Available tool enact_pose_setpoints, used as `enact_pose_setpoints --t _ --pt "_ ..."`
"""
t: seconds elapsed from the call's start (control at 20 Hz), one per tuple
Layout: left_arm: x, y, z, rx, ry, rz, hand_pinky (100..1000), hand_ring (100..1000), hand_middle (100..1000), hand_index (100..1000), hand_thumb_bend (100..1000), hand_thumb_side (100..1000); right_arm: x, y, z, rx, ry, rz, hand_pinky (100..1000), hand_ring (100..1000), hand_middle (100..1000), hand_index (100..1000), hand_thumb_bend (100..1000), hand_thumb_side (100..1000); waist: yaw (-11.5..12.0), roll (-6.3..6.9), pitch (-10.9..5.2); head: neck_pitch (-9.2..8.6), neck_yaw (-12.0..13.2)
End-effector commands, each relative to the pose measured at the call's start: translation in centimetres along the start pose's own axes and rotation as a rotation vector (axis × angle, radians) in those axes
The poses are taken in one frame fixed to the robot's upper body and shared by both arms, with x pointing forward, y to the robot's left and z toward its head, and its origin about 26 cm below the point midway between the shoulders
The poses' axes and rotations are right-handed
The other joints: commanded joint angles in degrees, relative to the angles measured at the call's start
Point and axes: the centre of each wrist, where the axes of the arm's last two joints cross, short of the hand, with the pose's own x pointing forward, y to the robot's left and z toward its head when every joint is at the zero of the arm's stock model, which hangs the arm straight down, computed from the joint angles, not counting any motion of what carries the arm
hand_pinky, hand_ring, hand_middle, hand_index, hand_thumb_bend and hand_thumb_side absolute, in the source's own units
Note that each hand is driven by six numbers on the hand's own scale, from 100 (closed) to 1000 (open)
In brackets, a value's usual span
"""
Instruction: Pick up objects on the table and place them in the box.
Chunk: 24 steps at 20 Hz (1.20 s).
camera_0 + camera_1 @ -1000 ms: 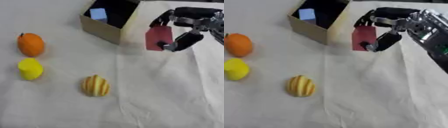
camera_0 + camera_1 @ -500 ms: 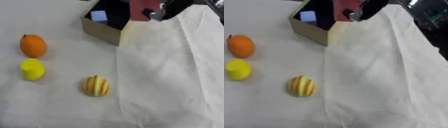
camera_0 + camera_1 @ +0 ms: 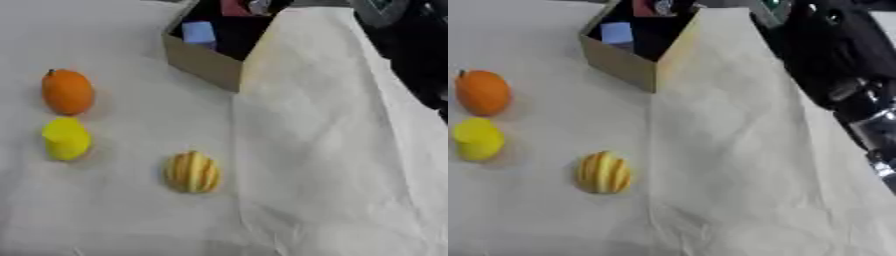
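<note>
A cardboard box (image 3: 203, 59) stands open at the top centre, with a light blue block (image 3: 199, 33) inside. A red block (image 3: 234, 7) shows over the box's opening at the picture's top edge. A small part of my right hand (image 3: 259, 5) is right beside it, and the rest is cut off. Its black arm (image 3: 831, 52) comes in from the upper right. On the left of the table lie an orange fruit (image 3: 67, 91), a yellow object (image 3: 66, 138) and a yellow-and-orange striped bread roll. My left hand is out of view.
A white cloth (image 3: 332, 150) covers the table, with a raised fold running from the box's right corner down the middle. The right arm fills the upper right corner.
My right hand has carried the red block from beside the box's right side up and left over its opening, mostly out of the picture. The things on the table have stayed put.
</note>
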Motion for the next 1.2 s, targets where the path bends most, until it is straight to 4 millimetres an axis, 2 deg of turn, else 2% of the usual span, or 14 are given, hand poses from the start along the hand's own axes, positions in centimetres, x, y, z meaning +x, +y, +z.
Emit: enact_pose_setpoints --t 0.05,0.3,0.35,0.4,0.45,0.5,0.6,0.7,1.2 --pt "0.9 0.0 -0.7 -0.02 -0.041 0.004 712 634 605 781 381 581 0.0 -0.7 -1.0 -0.021 0.036 0.0 871 735 552 768 296 100 0.26 0.22 -0.89 -0.81 -0.58" --pt "1.0 0.0 -0.8 -0.021 -0.043 0.006 712 635 605 781 381 581 -0.6 1.1 -2.3 0.013 0.062 0.013 875 759 574 799 287 100 0.57 0.18 -0.76 -0.77 -0.65" --pt "1.0 0.0 -0.8 -0.021 -0.043 0.007 712 635 605 781 381 581 -0.7 1.4 -2.5 0.017 0.06 0.018 881 783 609 837 264 100 0.59 0.19 -0.75 -0.73 -0.64" --pt "1.0 -0.1 -0.8 -0.022 -0.043 0.008 712 635 605 781 382 580 -0.7 1.6 -2.7 0.02 0.053 0.025 897 848 710 910 237 166 0.59 0.21 -0.75 -0.72 -0.65" --pt "1.0 -0.1 -0.8 -0.022 -0.043 0.009 713 635 605 781 382 580 -0.6 1.8 -2.9 0.022 0.044 0.034 923 910 795 946 240 221 0.58 0.23 -0.75 -0.72 -0.68" --pt "1.0 -0.1 -0.8 -0.022 -0.043 0.009 713 635 605 782 382 580 -0.5 1.9 -3.0 0.023 0.035 0.043 938 935 823 959 268 240 0.57 0.25 -0.75 -0.73 -0.68" --pt "1.0 -0.1 -0.8 -0.024 -0.042 0.011 713 635 605 782 383 581 -0.6 2.0 -3.2 0.02 0.023 0.065 964 974 867 980 411 251 0.56 0.29 -0.73 -0.73 -0.7" --pt "1.0 -0.1 -0.8 -0.025 -0.041 0.011 713 635 605 782 383 581 -0.7 2.1 -3.3 0.017 0.022 0.089 975 988 890 993 483 239 0.6 0.35 -0.7 -0.68 -0.7" --pt "1.0 -0.2 -0.8 -0.026 -0.042 0.015 714 636 604 782 391 578 -0.8 2.5 -3.6 -0.011 0.024 0.14 990 1000 909 1000 447 183 0.5 0.52 -0.8 -0.58 -0.55"
